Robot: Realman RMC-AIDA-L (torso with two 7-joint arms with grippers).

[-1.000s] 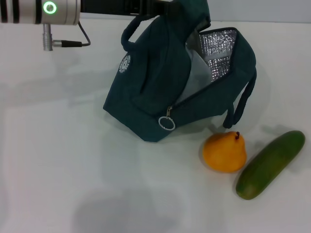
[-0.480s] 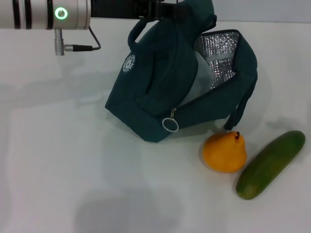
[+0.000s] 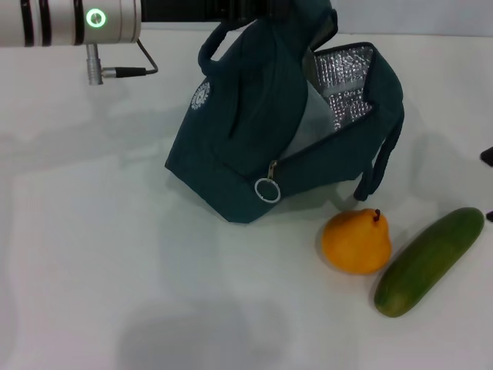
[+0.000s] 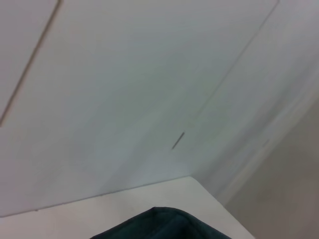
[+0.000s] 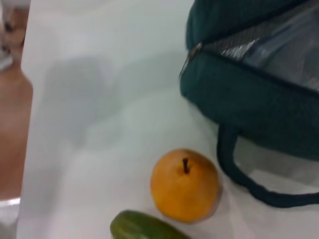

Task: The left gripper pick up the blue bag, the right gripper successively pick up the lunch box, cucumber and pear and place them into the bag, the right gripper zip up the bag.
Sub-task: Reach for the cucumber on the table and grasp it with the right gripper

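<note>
The blue bag (image 3: 246,146) stands tilted on the white table, its lid flap pulled up and its silver-lined mouth (image 3: 347,73) open to the right. My left gripper (image 3: 258,8) holds the flap's top at the upper edge of the head view. A pale translucent lunch box (image 3: 317,123) sits inside the bag. The orange pear (image 3: 356,241) and green cucumber (image 3: 427,262) lie on the table in front of the bag's mouth. Only a dark tip of my right gripper (image 3: 487,156) shows at the right edge. The right wrist view shows the pear (image 5: 184,185), the cucumber end (image 5: 144,228) and the bag (image 5: 249,99).
The zipper's metal ring pull (image 3: 266,190) hangs at the bag's front corner. A loose carry strap (image 3: 385,158) droops toward the pear. My left arm's silver link with a green light (image 3: 95,18) spans the top left. The white table (image 3: 115,270) stretches to the left and front.
The bag and left arm have shifted slightly to the right. A dark tip of the right gripper has come into view at the right edge. Pear and cucumber have not moved.
</note>
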